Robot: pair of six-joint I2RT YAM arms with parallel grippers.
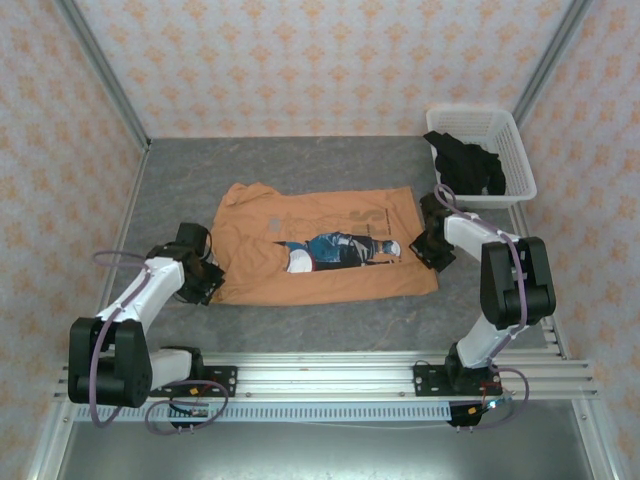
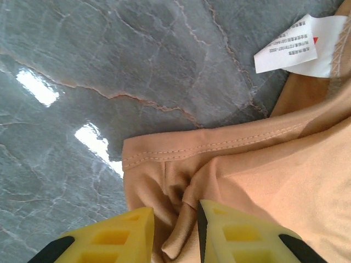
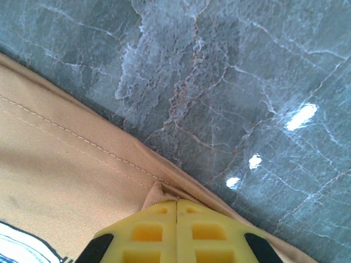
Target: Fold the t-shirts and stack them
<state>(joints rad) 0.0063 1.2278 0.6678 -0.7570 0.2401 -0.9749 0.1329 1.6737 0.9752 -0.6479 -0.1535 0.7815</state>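
Orange t-shirt: the soft cloth short-sleeved orange t-shirt (image 1: 330, 215) lies spread flat in the middle of the grey marble-patterned table (image 1: 300, 165). Its long way runs left to right between the two arms.
Printed picture: a blue, white and dark print (image 1: 340, 250) faces up and lies sideways on the near half of the shirt.
Black t-shirt: the plain black t-shirt (image 1: 468, 165) sits crumpled in the white plastic lattice basket (image 1: 517, 155) at the far right of the table, well apart from the orange one. Part of it is draped over the basket's left rim.
Left gripper: the left gripper (image 2: 175, 211) is at the shirt's near-left corner. Its yellow fingers (image 2: 126, 230) stand a narrow way apart, not pressed together, and a bunched fold of orange cloth lies in the gap, just behind the double-stitched edge (image 2: 219, 145).
Care label: a white printed tag (image 2: 296, 44) hangs from the shirt's edge and rests on the bare table, beyond the left gripper.
Right gripper: the right gripper (image 3: 176, 203) is at the shirt's right-hand edge. Its yellow fingers (image 3: 148, 224) are closed flat against each other, and a small peak of the stitched orange edge is pinched at their tips.
Table surface: glossy, with bright light spots beside both grippers.
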